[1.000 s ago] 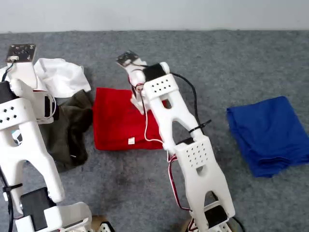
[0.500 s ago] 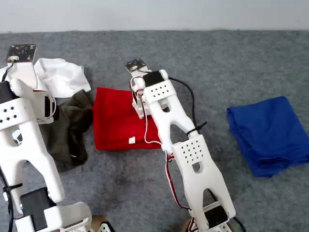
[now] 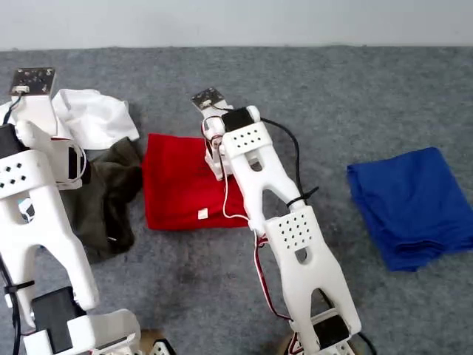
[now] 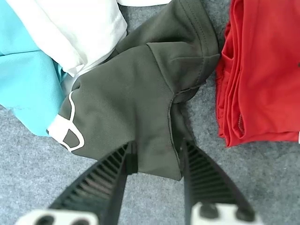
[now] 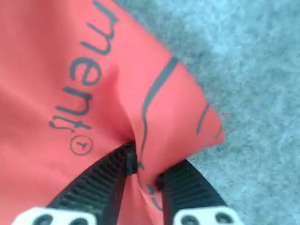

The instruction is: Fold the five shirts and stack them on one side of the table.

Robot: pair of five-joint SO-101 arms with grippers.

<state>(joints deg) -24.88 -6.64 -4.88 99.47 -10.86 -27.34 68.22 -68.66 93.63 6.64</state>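
Pinches the red shirt (image 3: 174, 185) near its far right corner between the closed right fingers (image 5: 105, 180), cloth spreading leftward over the desk (image 3: 355, 96) toward the dark shirt (image 4: 126, 108) straddled by the partly open, empty left fingers (image 4: 103, 178).

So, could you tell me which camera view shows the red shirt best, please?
The high view: the red shirt lies there almost whole, a folded rectangle, one side hidden by the right arm. The left wrist view catches its layered edge; the right wrist view, a printed corner pinched in the right gripper.
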